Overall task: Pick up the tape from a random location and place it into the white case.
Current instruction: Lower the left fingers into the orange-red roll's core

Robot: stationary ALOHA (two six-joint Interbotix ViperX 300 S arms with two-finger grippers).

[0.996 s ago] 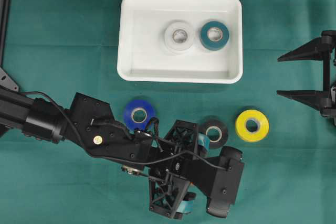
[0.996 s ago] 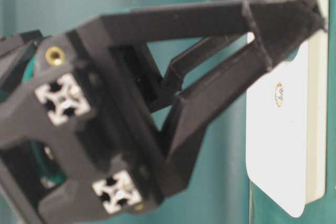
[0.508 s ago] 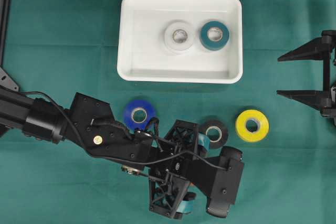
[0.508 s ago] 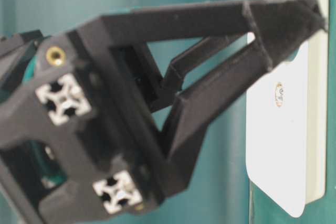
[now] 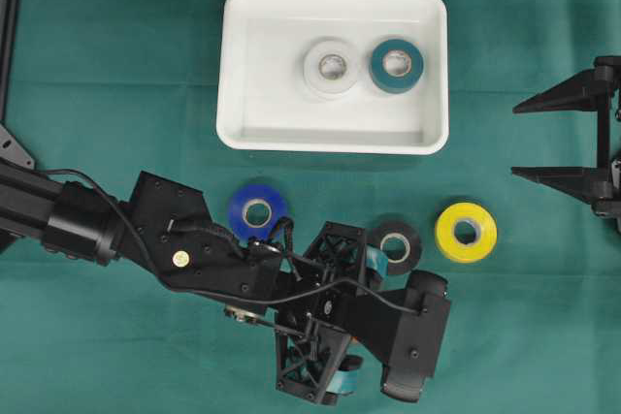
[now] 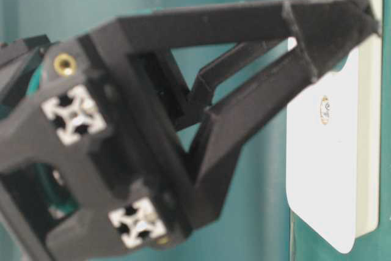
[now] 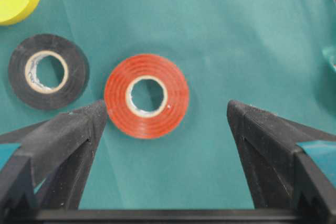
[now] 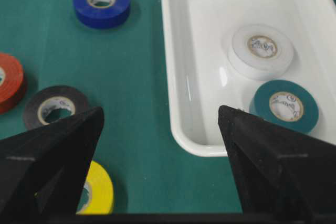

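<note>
Bench: green cloth-covered bench (image 5: 116, 65), all rolls lying flat on it or in the case.
White case: shallow glossy white plastic tray with rounded corners (image 5: 238, 70), at 12 o'clock in the overhead view.
In the case: white tape roll (image 5: 331, 67) and teal tape roll (image 5: 396, 65), just beside each other, teal at 3 o'clock of white.
Red tape: red tape roll with pale core (image 7: 146, 96), on the cloth between the fingers of the left tool; hidden under the arm from overhead.
Left tool (image 7: 167, 121): jaws spread wide, one finger tip just beside the red roll's edge at 9 o'clock, the other well apart at 3 o'clock; nothing gripped.
Other rolls: black tape roll (image 5: 398, 244), yellow tape roll (image 5: 466, 231) at its 3 o'clock, blue tape roll (image 5: 257, 210) at its 9 o'clock, all outside the case.
Right tool (image 5: 543, 138): at 3 o'clock of the overhead view, jaws wide apart, empty, away from every roll.
</note>
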